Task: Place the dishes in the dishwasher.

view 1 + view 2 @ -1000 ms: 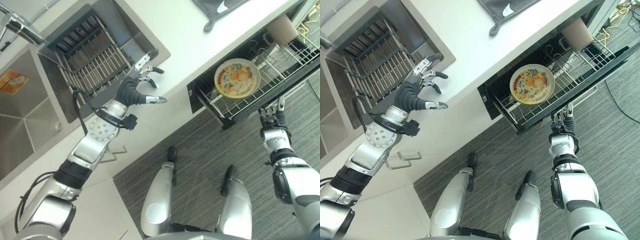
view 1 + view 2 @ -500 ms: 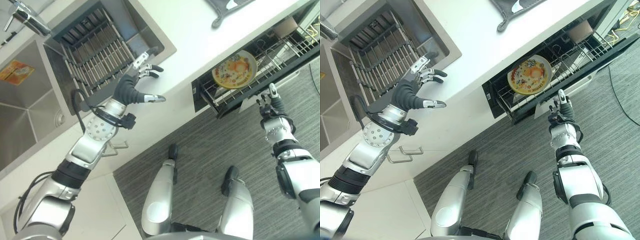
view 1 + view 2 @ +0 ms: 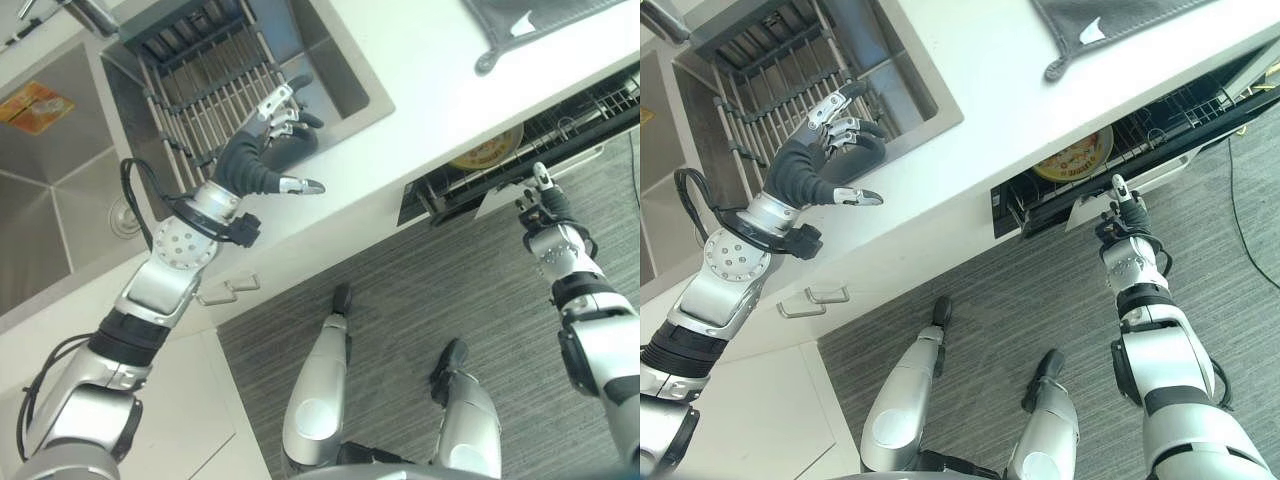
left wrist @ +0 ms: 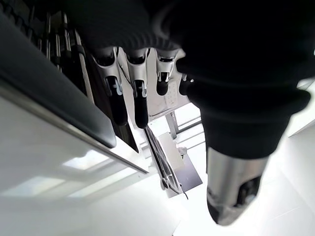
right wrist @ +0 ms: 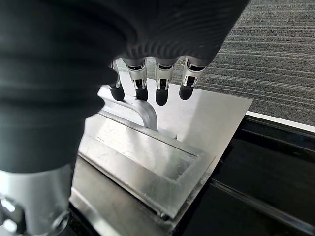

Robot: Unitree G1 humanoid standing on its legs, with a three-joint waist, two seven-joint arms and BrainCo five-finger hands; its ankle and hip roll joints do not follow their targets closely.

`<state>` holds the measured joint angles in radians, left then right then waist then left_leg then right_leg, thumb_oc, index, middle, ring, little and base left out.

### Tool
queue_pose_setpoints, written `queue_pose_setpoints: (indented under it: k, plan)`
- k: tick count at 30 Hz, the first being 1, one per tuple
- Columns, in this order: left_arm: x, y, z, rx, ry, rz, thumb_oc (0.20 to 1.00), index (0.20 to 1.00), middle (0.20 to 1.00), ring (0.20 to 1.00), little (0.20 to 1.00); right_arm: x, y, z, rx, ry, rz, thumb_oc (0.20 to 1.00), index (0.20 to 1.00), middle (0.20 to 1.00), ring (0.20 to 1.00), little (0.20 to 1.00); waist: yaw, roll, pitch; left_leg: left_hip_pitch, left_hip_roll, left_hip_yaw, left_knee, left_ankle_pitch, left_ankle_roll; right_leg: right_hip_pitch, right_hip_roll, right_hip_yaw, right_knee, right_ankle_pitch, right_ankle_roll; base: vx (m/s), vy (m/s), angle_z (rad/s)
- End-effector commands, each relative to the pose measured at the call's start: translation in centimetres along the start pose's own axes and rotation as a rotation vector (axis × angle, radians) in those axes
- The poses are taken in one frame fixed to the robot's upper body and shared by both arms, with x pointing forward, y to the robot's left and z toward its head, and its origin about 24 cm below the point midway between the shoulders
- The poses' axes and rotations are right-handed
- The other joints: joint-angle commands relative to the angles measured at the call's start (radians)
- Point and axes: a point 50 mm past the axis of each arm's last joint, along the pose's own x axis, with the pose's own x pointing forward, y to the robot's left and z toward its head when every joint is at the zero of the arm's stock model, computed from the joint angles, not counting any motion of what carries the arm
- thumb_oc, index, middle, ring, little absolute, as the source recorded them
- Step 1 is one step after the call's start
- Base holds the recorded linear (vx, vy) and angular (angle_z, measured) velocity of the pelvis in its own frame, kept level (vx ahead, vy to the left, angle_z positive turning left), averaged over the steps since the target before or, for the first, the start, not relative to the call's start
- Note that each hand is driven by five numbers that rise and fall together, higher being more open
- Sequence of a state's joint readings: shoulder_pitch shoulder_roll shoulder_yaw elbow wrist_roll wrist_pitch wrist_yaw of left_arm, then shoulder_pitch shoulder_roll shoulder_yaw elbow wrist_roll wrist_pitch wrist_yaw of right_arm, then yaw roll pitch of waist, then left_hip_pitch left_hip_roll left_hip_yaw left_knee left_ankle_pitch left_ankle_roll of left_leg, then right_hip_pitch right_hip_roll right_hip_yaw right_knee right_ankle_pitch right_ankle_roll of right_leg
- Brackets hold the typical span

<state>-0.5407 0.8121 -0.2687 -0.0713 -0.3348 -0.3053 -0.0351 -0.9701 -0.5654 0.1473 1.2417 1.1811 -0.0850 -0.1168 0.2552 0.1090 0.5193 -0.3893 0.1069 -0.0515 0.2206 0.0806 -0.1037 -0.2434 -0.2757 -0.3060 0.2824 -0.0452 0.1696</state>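
Yellow patterned round plate [image 3: 1077, 157], likely stiff, breakable, best gripped by rim, is seen upper right in dishwasher rack [image 3: 560, 125]; right hand [image 3: 1122, 212] straight-fingered at drawer front; left hand [image 3: 825, 160] loosely spread, empty.

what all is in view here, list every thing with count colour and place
plate: one, yellow with an orange picture, in the dishwasher drawer, mostly under the counter edge
dishwasher drawer: one, black with a wire rack and a silver front, below the counter, only slightly out
counter: one, white, between sink and drawer
sink: one, steel, at the counter's far left side
drying rack: one, dark grey bars, set in the basin beside the sink
cloth mat: one, grey, on the counter's far edge
floor: grey ribbed carpet
left hand: raised over the rack's edge, fingers relaxed, empty
right hand: at the drawer's silver front, straight fingers by its handle
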Motion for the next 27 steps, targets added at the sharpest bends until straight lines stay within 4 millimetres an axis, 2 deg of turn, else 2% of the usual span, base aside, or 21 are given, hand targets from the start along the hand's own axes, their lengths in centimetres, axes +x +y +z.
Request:
queue_pose_setpoints:
  k: [1,4,10,17,24,27]
  plan:
    - [0.3,0.8,2.0,-0.009,-0.1,0.015,1.0,1.0,1.0,1.0,1.0,-3.3,15.3,8.1,0.083,-0.319,0.585,1.0,1.0,1.0,1.0,1.0,0.024,-0.074,-0.079,-0.019,-0.039,0.024,0.061,-0.081,0.014,0.062,-0.006,0.035,-0.056,0.013,-0.023,0.06,0.03,0.12]
    - [-0.4,0.8,2.2,0.019,-0.1,0.012,1.0,1.0,1.0,1.0,1.0,-3.7,15.9,8.0,0.098,-0.307,0.615,1.0,1.0,1.0,1.0,1.0,0.041,-0.09,-0.088,-0.012,-0.032,0.022,0.041,-0.075,0.004,0.121,-0.008,0.023,-0.122,0.032,-0.011,0.12,0.05,0.12]
    - [-0.4,1.6,2.9,0.044,-0.119,0.001,1.0,1.0,1.0,1.0,1.0,-4.0,16.2,8.9,0.106,-0.347,0.642,1.0,1.0,1.0,1.0,1.0,0.069,-0.114,-0.106,-0.015,-0.027,0.02,0.005,-0.06,-0.005,0.19,-0.014,-0.005,-0.21,0.067,0.006,0.08,-0.005,0.06]
    - [-1.0,2.0,2.9,0.052,-0.1,-0.024,1.0,1.0,1.0,1.0,1.0,-4.0,15.6,9.4,0.127,-0.365,0.625,1.0,1.0,1.0,1.0,1.0,0.093,-0.151,-0.134,-0.014,-0.008,0.023,-0.016,-0.051,-0.018,0.255,-0.022,-0.035,-0.289,0.112,0.028,0.09,-0.034,0.07]
    - [-1.2,2.3,3.0,0.077,-0.093,-0.024,1.0,1.0,1.0,1.0,1.0,-3.5,14.8,7.6,0.135,-0.315,0.588,1.0,1.0,1.0,1.0,1.0,0.103,-0.175,-0.151,-0.008,0.01,0.024,-0.013,-0.053,-0.026,0.289,-0.02,-0.043,-0.31,0.123,0.037,0.04,-0.052,0.0]
    - [-1.4,2.5,2.9,0.095,-0.088,0.017,1.0,1.0,1.0,1.0,1.0,-2.8,13.3,5.5,0.123,-0.258,0.561,1.0,1.0,1.0,1.0,1.0,0.099,-0.181,-0.165,0.007,0.015,0.025,-0.015,-0.055,-0.027,0.311,-0.013,-0.033,-0.306,0.108,0.033,0.01,-0.021,0.0]
